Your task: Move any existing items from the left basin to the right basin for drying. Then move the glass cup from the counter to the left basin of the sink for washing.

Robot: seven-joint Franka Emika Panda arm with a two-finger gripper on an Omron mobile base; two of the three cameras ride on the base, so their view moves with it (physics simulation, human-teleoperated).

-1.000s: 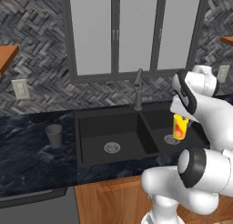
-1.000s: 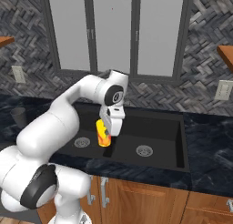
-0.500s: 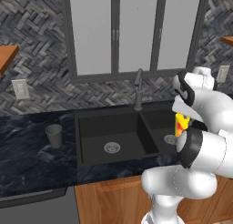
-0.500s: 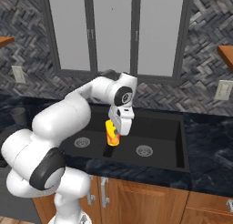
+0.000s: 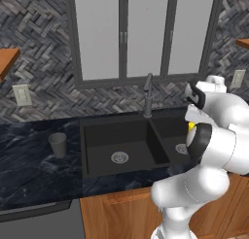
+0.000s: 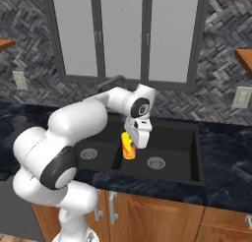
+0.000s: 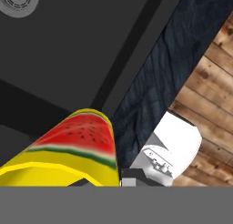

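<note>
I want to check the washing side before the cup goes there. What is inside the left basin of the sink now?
Inside the left basin only its round silver drain is visible, on a bare black floor. The front wall hides the nearest strip of the floor, so that part cannot be checked.

Grey herringbone tile wall (image 5: pixel 44 48), frosted three-pane window (image 5: pixel 141 31), wooden cabinets (image 6: pixel 162 219), plank floor (image 7: pixel 209 95)

Glossy black veined tabletop (image 5: pixel 29 170) over wooden cabinets (image 6: pixel 162 214). Matte black double sink (image 5: pixel 97 136) set into it, faucet (image 5: pixel 147 94) behind the divider. Grey glass cup (image 5: pixel 58 145) stands upright left of sink.
</note>
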